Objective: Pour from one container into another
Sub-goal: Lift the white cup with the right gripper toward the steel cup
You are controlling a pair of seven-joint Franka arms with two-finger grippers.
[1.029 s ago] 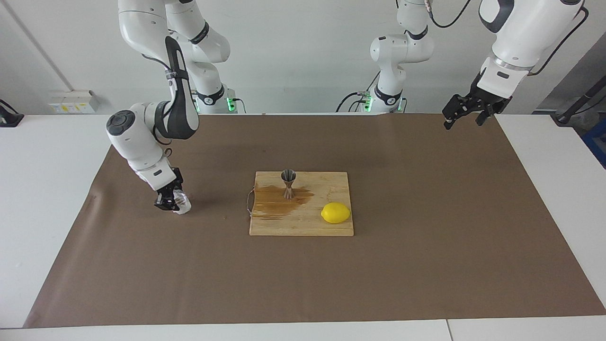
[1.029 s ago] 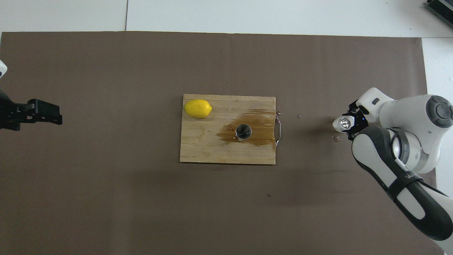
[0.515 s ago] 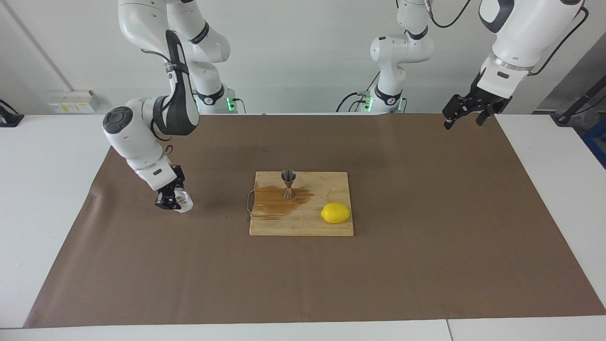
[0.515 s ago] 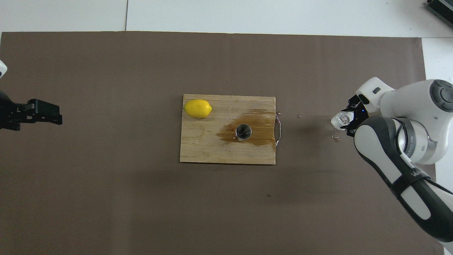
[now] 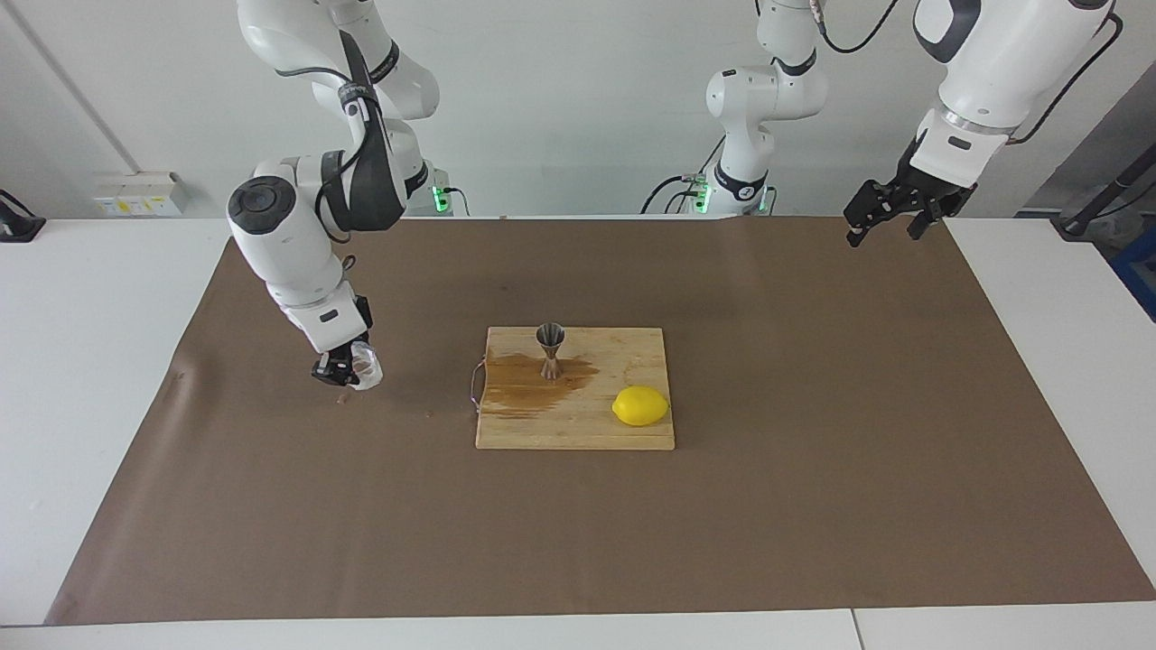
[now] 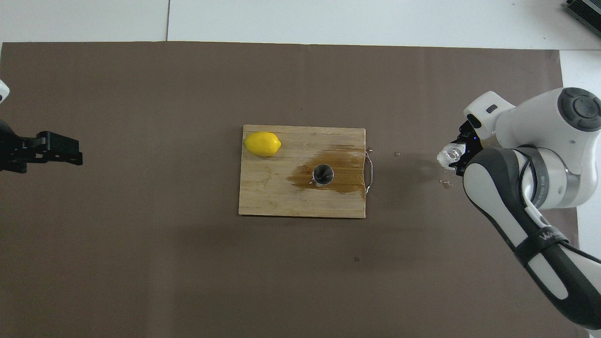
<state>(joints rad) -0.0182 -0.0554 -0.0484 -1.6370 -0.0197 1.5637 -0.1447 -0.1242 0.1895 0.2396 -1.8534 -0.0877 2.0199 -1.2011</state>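
Nearest the robots, your left gripper waits with its fingers spread, empty, over the mat's side edge at the left arm's end of the table. Next out, your right gripper is clamped on the small crinkled cup, held some way above the mat toward the right arm's end, well apart from the cutting board. The steel jigger stands upright on the board toward its handle end, in a brown wet patch, and the lemon lies farther out on the board. Your main risk is the cup itself: thin plastic under a tight squeeze can buckle and slop its contents on the way over. The jigger is narrow-mouthed and slim, so a tilt started early or off-centre would add to the puddle, and a knock from the cup's rim could topple it on the wet wood. No legible label shows on the cup, jigger or board; a marking on the right arm's dark forearm in the overhead view is too small to read.
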